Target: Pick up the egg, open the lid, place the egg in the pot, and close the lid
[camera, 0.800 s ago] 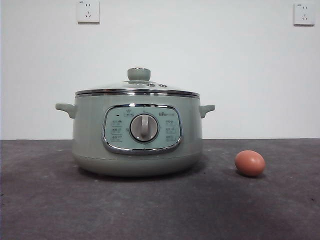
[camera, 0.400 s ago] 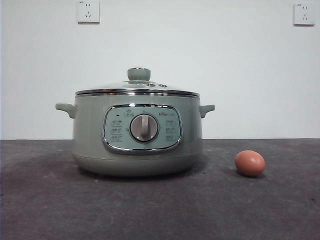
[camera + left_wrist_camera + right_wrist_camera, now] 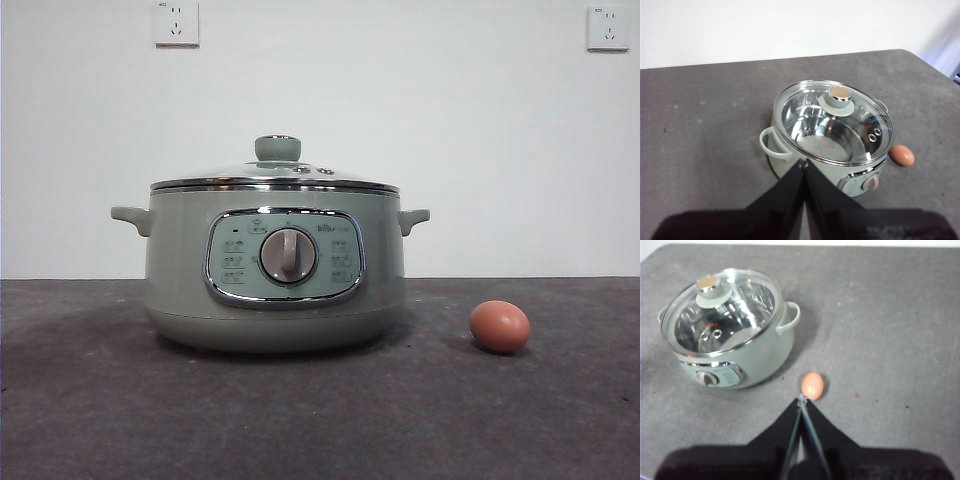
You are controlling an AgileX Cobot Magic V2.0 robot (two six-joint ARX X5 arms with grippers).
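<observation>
A plain white wall [image 3: 450,120] fills the background; two white sockets sit high on it, one socket [image 3: 176,22] toward the left, another socket [image 3: 608,27] at the right edge; below, a dark grey table [image 3: 320,420] (matte, slightly mottled) meets the wall in a level line; the light is even and soft, with faint shadows on the tabletop.

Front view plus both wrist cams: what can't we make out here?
- Small print around the dial on the pale green round electric pot: too small to read in the front view.
- Pot's inside: front view sees only its wall; in the wrist views, the domed glass lid with the green knob lets it show.
- Underside of the small brown-orange egg: hidden against the dark grey table.
- Left hand and right hand: out of the front view.
</observation>
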